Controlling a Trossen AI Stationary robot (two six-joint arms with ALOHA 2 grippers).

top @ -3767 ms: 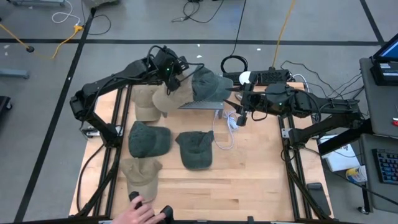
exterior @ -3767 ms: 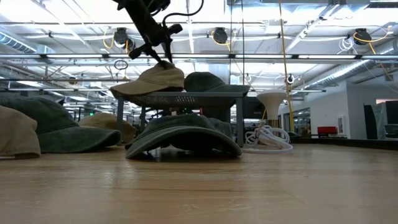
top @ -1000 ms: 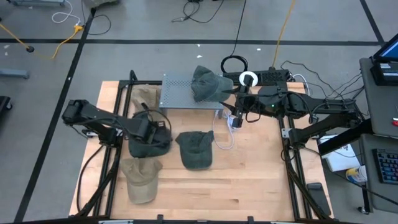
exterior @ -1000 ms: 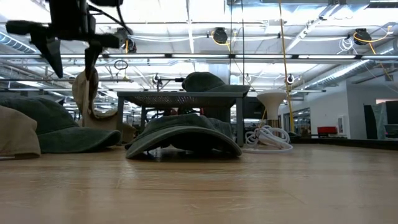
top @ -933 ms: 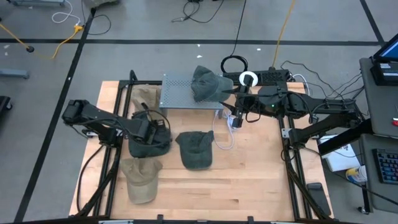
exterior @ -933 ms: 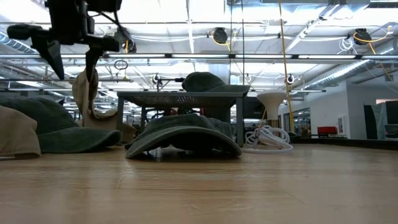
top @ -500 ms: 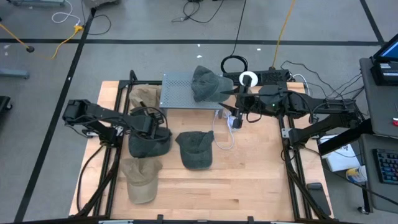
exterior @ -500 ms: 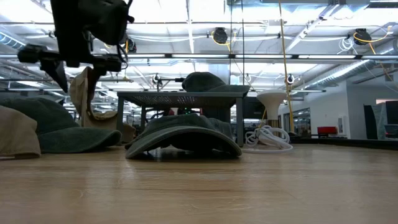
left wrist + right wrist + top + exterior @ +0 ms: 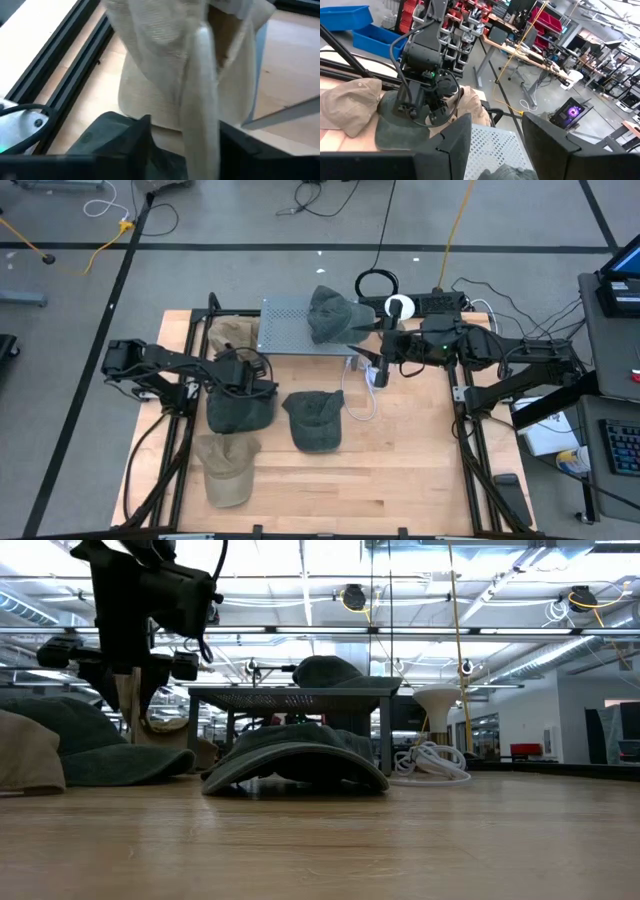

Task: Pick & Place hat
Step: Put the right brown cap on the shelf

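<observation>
Our left gripper (image 9: 182, 150) has its fingers closing around a fold of the tan cap (image 9: 190, 65) near the table's back-left. Our right gripper (image 9: 378, 360) waits apart, unladen, beside the perforated stand (image 9: 285, 328), which bears one green cap (image 9: 332, 312). We judge four caps left.

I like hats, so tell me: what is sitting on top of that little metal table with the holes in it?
One dark green hat sits on the right end of the perforated metal stand. The rest of its top is bare. Whatever lies beneath the stand is mostly covered; white cables show beside it.
</observation>
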